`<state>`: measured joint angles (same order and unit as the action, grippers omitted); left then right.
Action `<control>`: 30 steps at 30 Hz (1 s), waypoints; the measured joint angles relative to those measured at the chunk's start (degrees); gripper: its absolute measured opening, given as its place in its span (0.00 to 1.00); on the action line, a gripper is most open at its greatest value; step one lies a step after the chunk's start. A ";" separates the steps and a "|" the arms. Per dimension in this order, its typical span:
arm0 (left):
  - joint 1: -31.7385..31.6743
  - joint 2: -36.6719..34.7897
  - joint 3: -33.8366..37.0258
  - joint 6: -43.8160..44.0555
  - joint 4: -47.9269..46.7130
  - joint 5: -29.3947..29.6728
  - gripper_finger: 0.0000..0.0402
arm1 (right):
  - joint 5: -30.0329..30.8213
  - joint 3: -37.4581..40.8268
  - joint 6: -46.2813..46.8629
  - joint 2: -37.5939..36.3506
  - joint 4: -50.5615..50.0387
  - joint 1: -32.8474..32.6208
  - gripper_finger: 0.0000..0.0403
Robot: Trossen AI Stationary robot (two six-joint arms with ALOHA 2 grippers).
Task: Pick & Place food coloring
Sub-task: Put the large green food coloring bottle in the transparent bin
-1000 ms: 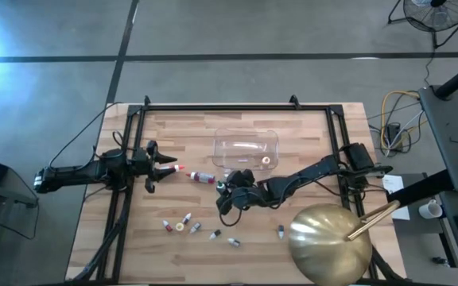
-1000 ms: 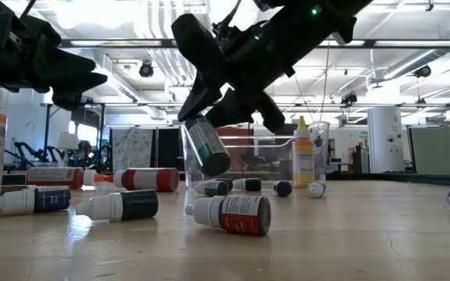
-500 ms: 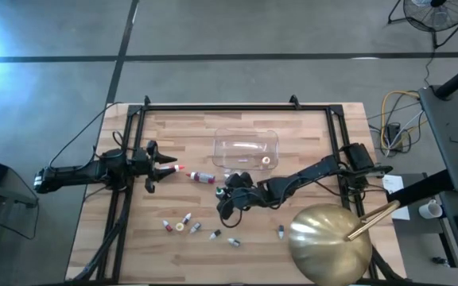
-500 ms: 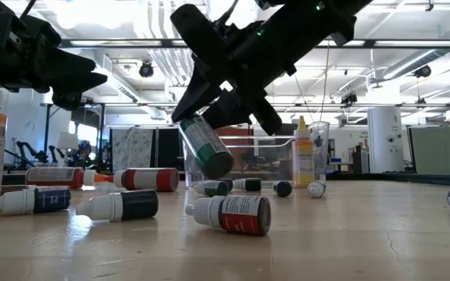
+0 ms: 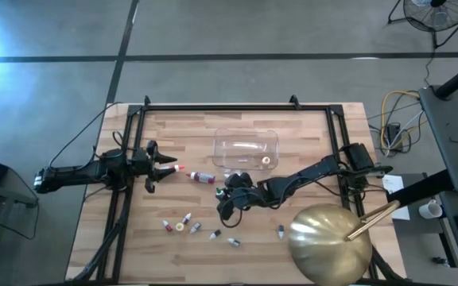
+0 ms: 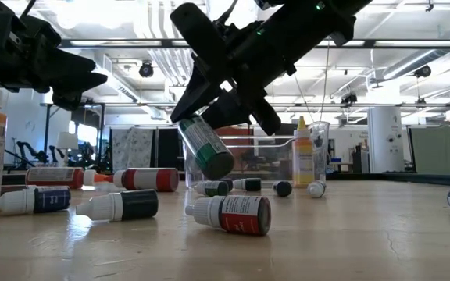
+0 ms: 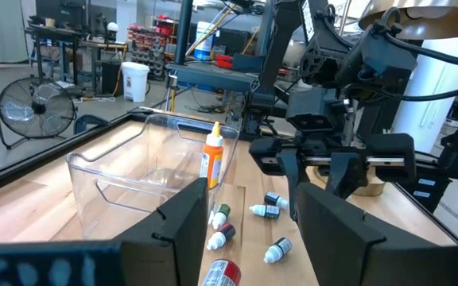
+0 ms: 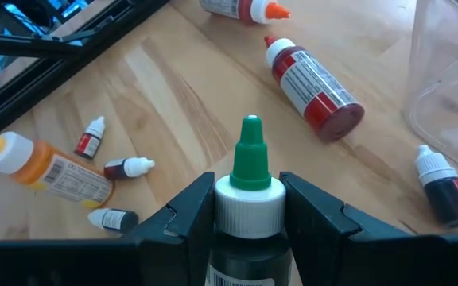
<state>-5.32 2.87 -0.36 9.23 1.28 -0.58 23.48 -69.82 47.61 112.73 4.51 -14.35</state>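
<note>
My right gripper hangs over the middle of the table, shut on a dark food coloring bottle with a green cap, also seen in the low view. Other small bottles lie on their sides on the wood: a red one, an orange-tipped one, and several tiny ones toward the near edge. My left gripper waits open at the table's left, its fingers touching nothing. The clear tub stands beyond the right gripper. My right gripper pinches the dark bottle between its two fingers, which sit on either side of the body just behind the white collar. The green cap points forward past the fingertips. The bottle is lifted clear of the table and tilted.
A big gold dome sits at the near right corner. An orange bottle stands upright in the tub. Two more bottles lie on the near side. Black frame rails edge the table.
My right gripper has shifted slightly with the green-capped bottle, which stays lifted clear and tilted. Nothing else has moved.
</note>
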 joint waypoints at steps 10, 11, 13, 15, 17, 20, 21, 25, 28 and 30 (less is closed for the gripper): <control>-0.01 0.00 0.00 0.00 0.00 -0.01 0.41 | -0.18 -0.02 0.22 0.00 -1.78 0.00 0.32; 0.00 0.02 0.00 0.00 -0.01 0.00 0.41 | -0.20 -0.02 0.22 0.00 -1.75 0.02 0.32; -0.01 0.02 0.00 -0.01 0.00 0.00 0.41 | -0.20 -0.02 0.24 0.00 -1.79 0.00 0.32; -0.02 0.02 0.00 0.00 0.00 0.00 0.41 | -0.20 -0.02 0.42 0.00 -1.77 0.00 0.32; -0.02 0.02 0.00 0.00 0.00 -0.01 0.41 | -0.20 -0.02 0.42 -0.02 -1.75 0.02 0.32; -0.01 0.02 0.00 0.00 0.00 0.00 0.41 | -0.21 -0.02 0.42 -0.01 -1.77 0.01 0.32; -0.02 0.02 0.00 0.00 0.00 0.00 0.41 | -0.22 -0.02 0.42 -0.02 -1.77 0.00 0.32; -0.02 0.02 0.00 0.00 0.00 -0.01 0.41 | -0.34 -0.02 0.42 -0.02 -1.77 0.02 0.32; -0.01 0.02 0.00 0.00 0.00 -0.02 0.41 | -0.80 -0.02 0.42 -0.02 -1.75 0.04 0.32; -0.01 0.02 0.00 0.00 0.00 0.00 0.41 | -0.92 -0.02 0.42 -0.02 -1.78 0.04 0.32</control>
<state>-5.34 2.90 -0.36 9.23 1.28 -0.58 22.57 -69.84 48.03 112.71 2.73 -14.31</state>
